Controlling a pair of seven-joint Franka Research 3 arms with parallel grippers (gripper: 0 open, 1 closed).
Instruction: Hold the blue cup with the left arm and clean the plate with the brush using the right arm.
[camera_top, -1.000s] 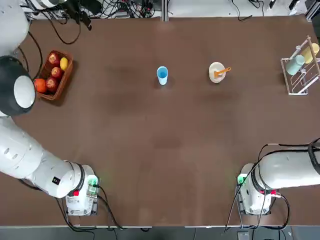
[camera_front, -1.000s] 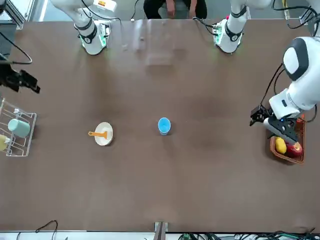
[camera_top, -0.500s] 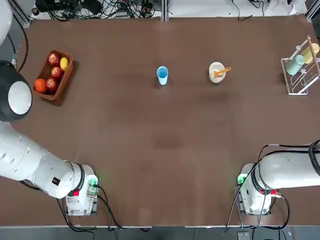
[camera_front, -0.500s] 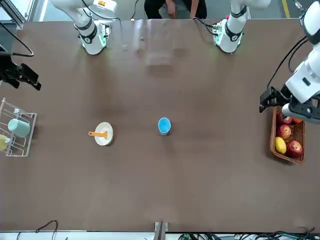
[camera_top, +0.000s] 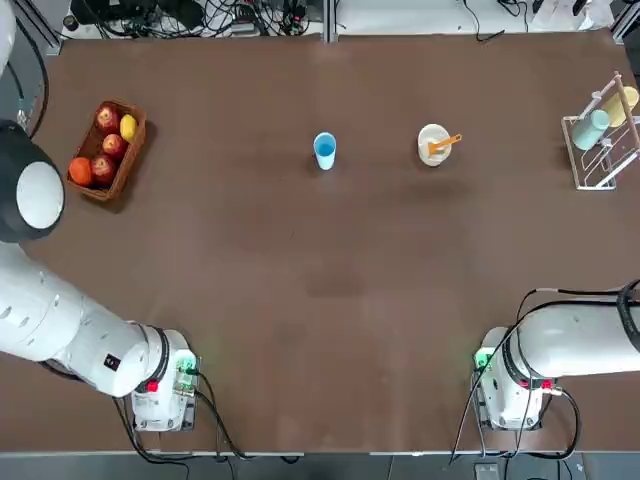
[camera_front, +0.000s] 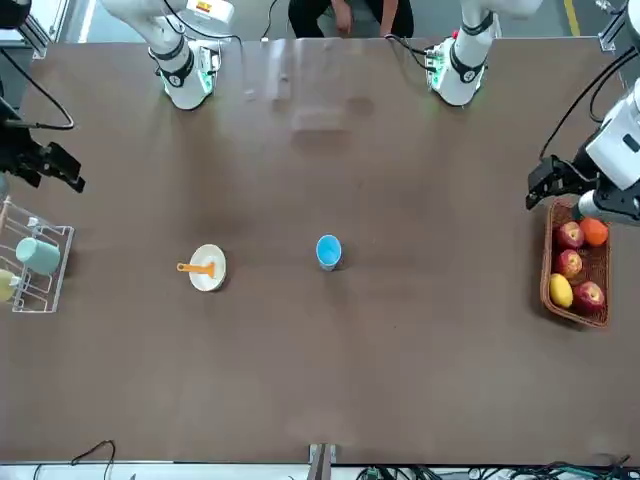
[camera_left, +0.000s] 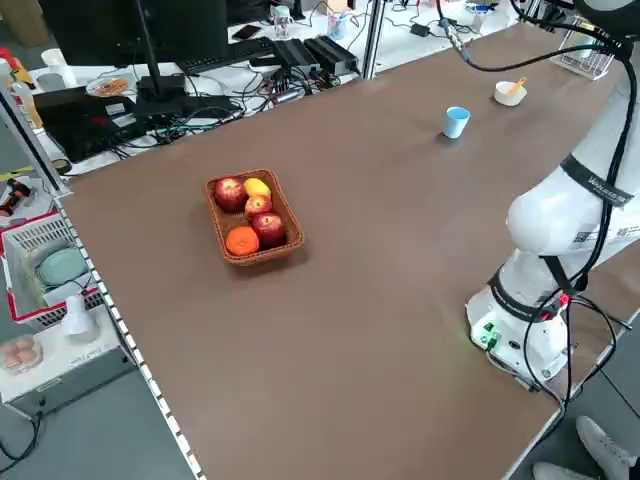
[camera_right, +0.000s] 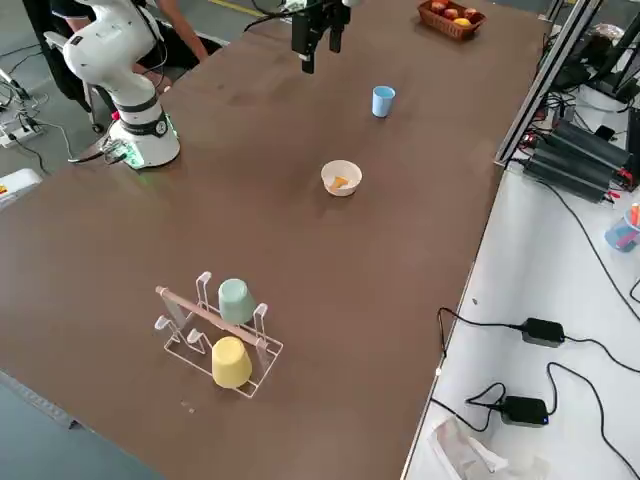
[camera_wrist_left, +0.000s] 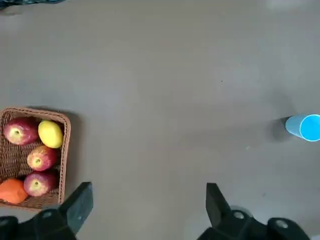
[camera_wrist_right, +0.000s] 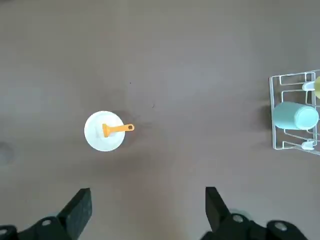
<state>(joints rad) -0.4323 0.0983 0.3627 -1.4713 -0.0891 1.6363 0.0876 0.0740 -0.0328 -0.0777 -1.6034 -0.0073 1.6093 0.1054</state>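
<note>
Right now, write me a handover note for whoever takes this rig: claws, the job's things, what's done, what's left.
Left claw: open, empty, raised near the fruit basket at the table's left edge, far from the blue cup.
Right claw: open, empty, high over the table, looking down on the plate.
Blue cup: upright, mid-table, untouched.
Plate: to the cup's right, apart from it; the brush lies in it, handle over the rim.
Cup rack: right edge.
Done: nothing yet.
Left: grip the cup, pick up the brush, scrub the plate.
</note>
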